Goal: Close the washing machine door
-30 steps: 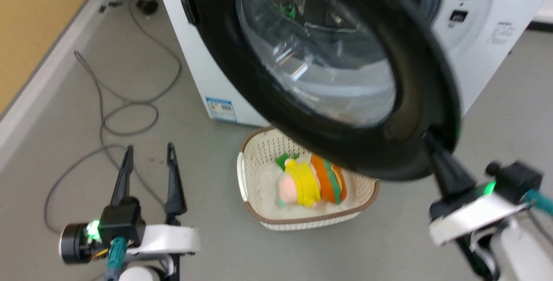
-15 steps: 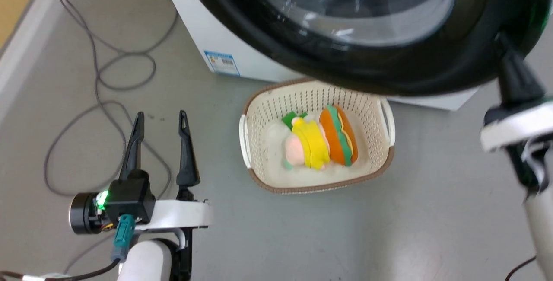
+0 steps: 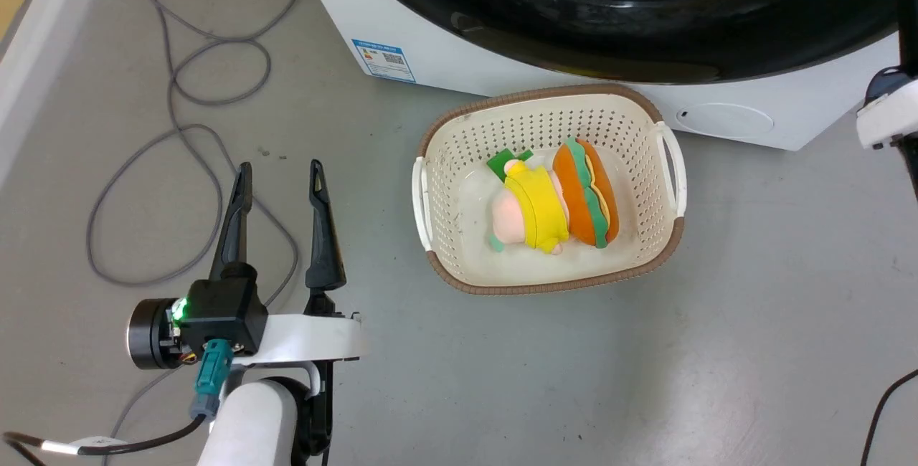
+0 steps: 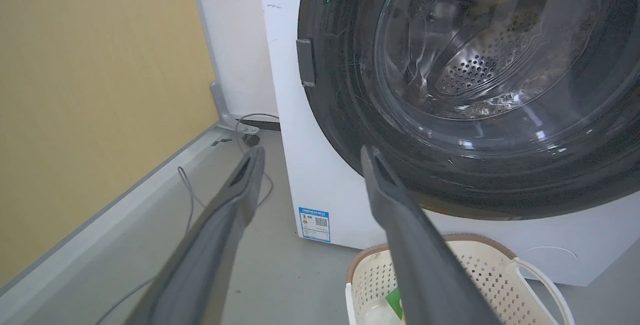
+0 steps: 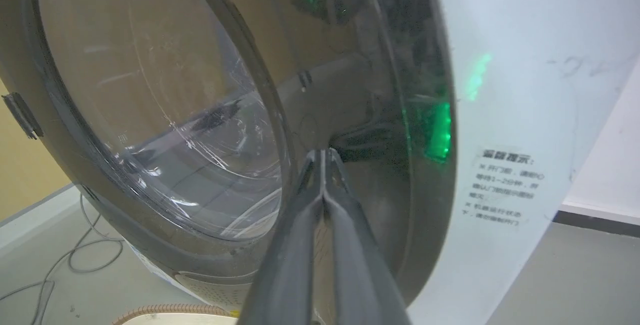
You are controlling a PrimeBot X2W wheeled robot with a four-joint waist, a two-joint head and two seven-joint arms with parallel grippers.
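A cream basket (image 3: pixel 549 287) of 2 toys (image 3: pixel 534 208) sits below the washing machine door (image 3: pixel 645 39). Right gripper (image 5: pixel 323 155), pressed together, touches it; left gripper (image 3: pixel 280 168) spread.

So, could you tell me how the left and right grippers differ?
The left gripper is open wide; the right gripper is shut tight. The left hangs over the floor, clear of the washing machine door; the right has its tips at that door's glossy front. Both hold nothing.
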